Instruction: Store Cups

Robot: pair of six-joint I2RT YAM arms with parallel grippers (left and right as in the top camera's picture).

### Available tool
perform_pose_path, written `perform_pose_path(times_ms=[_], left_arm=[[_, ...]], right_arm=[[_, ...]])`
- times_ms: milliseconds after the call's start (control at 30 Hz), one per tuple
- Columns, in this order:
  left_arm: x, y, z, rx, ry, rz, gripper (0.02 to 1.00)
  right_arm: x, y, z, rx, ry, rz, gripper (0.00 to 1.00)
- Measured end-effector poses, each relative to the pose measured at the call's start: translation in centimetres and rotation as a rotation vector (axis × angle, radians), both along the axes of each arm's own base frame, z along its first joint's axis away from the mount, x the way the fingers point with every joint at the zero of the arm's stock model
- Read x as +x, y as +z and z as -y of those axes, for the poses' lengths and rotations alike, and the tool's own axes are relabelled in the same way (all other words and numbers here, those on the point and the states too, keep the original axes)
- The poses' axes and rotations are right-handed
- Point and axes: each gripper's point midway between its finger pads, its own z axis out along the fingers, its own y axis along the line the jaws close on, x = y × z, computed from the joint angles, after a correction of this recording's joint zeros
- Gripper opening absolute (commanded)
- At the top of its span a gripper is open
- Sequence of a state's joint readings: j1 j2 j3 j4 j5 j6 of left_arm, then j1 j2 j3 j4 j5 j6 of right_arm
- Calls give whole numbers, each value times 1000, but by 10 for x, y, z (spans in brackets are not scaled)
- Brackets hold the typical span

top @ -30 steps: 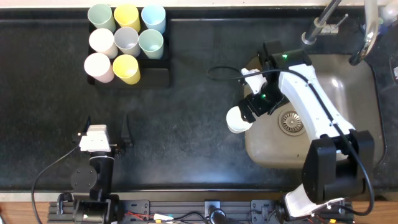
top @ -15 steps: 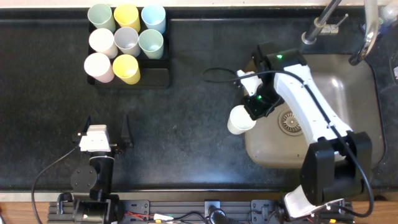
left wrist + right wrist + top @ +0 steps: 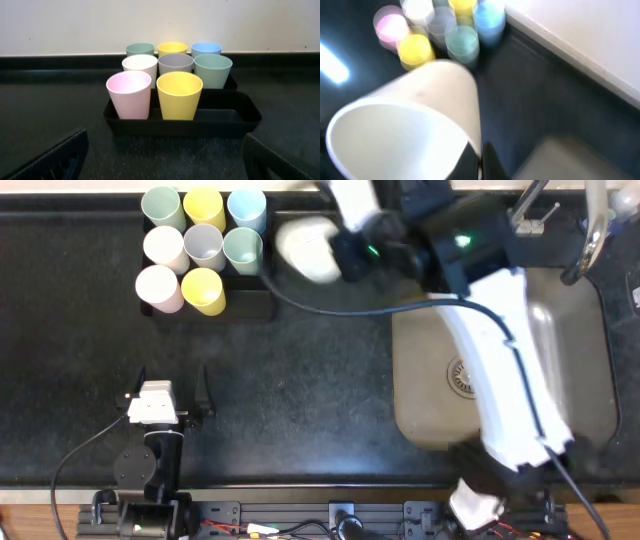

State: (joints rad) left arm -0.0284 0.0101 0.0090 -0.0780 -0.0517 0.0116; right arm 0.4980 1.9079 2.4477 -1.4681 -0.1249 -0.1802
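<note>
Top view has the right end effector (image 3: 345, 246) lifted high above the table (image 3: 320, 390), close beside the right side of the black tray (image 3: 262, 312), and it is closed on a white cup (image 3: 305, 248). In the right wrist view a dark finger (image 3: 484, 159) presses on the cup's wall near the rim. The mouth opens toward the wrist camera, so the long axis of the cup is tilted over and not upright. The cup is plain, smooth and tapered, wider at the mouth, and it looks empty.

The tray holds eight cups (image 3: 176, 64) standing mouth up in three rows. One place is free, the front compartment (image 3: 220, 116) next to the yellow cup (image 3: 179, 94) and in front of the green cup (image 3: 212, 69). From the held cup this compartment lies further toward the left arm's side and nearer to the arm bases. In the right wrist view the green cup is the closest one ahead of the white cup, and the white cup does not seem to be over the tray yet.

I judge that the next move must carry the cup across to this free place and turn it upright before lowering, without hitting the green or yellow neighbour.

The left end effector (image 3: 172, 383) is held above the table in front of the tray, well apart from it, with its fingers spread wide and nothing between them. The right arm is clearly the nearer one
</note>
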Motion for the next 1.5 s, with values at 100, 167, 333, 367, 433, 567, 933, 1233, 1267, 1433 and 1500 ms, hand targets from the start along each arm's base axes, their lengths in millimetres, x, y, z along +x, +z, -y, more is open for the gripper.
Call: perform_pose_path(times_ms=[100,167,333,367,433,567,933,1233,1267,1433,1500], left_arm=[[0,0,0,0,0,-1,998],[0,0,0,0,0,-1,998],[0,0,0,0,0,-1,998],[0,0,0,0,0,-1,998],[0,0,0,0,0,-1,998],[0,0,0,0,0,-2,998],[0,0,0,0,0,-1,998],[0,0,0,0,0,-2,998],[0,0,0,0,0,-1,998],[0,0,0,0,0,-1,998],[0,0,0,0,0,-1,998]], right_arm=[[26,2,-38,35,7,58,42],[36,-15,-54,22,10,45,45],[51,-88,-86,-92,24,-45,42],[51,-103,-92,-118,31,-64,45],[50,-121,-99,-154,42,-81,42],[40,-146,-115,-220,87,-104,42],[29,-193,-119,-329,115,-183,45],[32,-211,-117,-369,116,-196,45],[32,-212,-117,-370,117,-196,42],[33,-220,-116,-386,126,-207,42],[33,-228,-116,-397,130,-218,42]])
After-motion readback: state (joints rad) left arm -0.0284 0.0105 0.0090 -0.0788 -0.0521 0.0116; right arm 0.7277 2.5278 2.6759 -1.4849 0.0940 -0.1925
